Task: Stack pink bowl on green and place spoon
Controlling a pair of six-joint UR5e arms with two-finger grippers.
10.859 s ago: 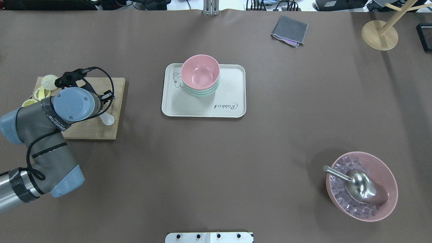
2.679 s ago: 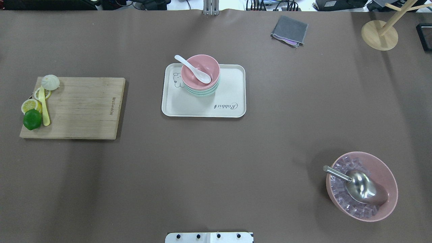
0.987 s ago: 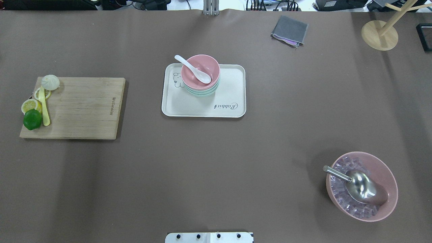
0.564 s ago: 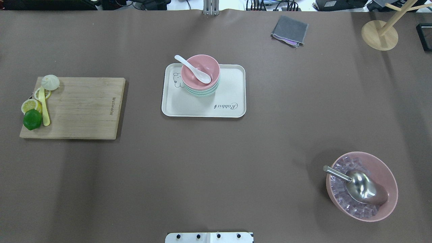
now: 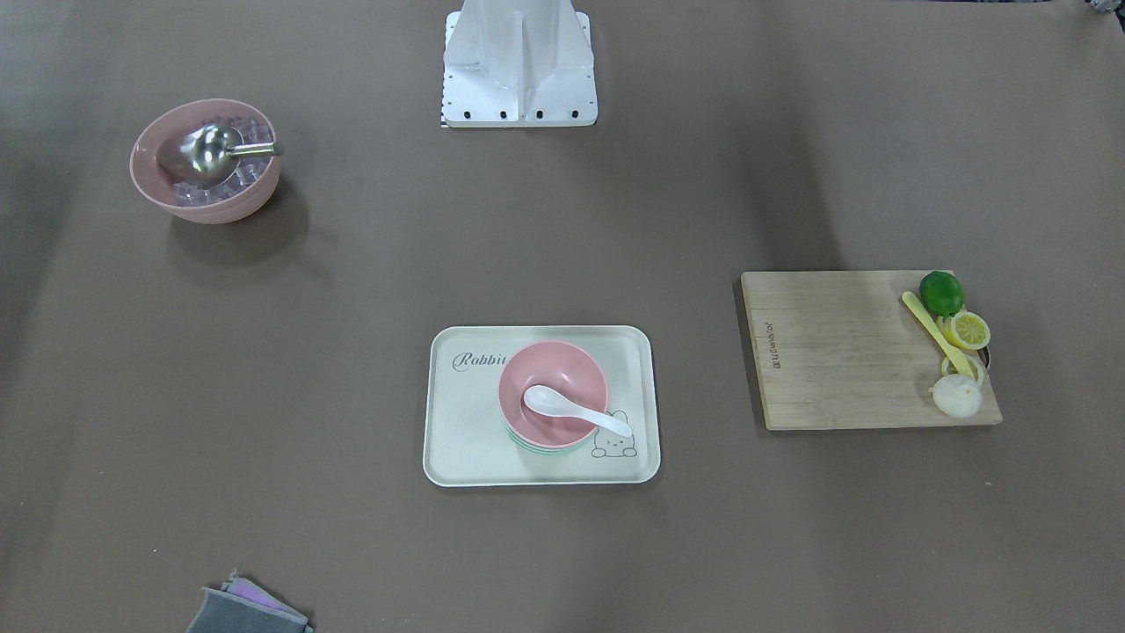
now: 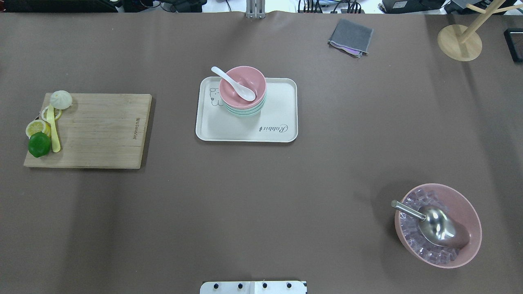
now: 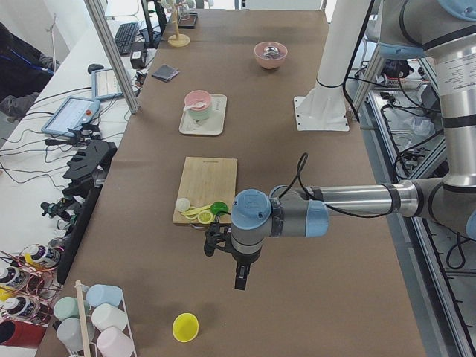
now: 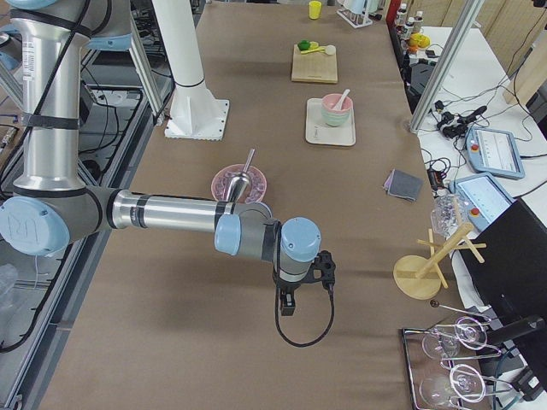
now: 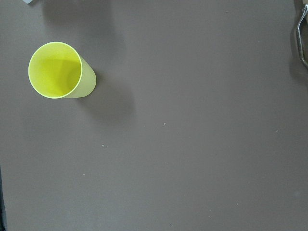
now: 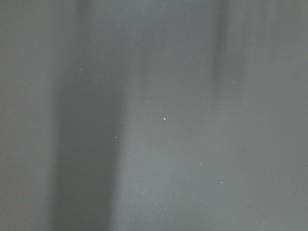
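The pink bowl (image 6: 253,79) is sitting nested on the green bowl (image 6: 244,114), on the cream tray (image 6: 278,102) toward its far edge, near the table's centre. The white spoon (image 6: 235,84) is lying in the pink bowl, with its scoop inside and its handle projecting over the rim. The left gripper (image 7: 239,282) is hanging above bare table past the cutting board (image 6: 98,130), near a yellow cup (image 9: 60,71). The right gripper (image 8: 286,309) is hanging above bare table at the opposite end. For both grippers, it cannot be told how far the fingers are spread.

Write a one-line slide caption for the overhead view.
White spoon rests in the pink bowl, stacked on the green bowl, on a cream tray.
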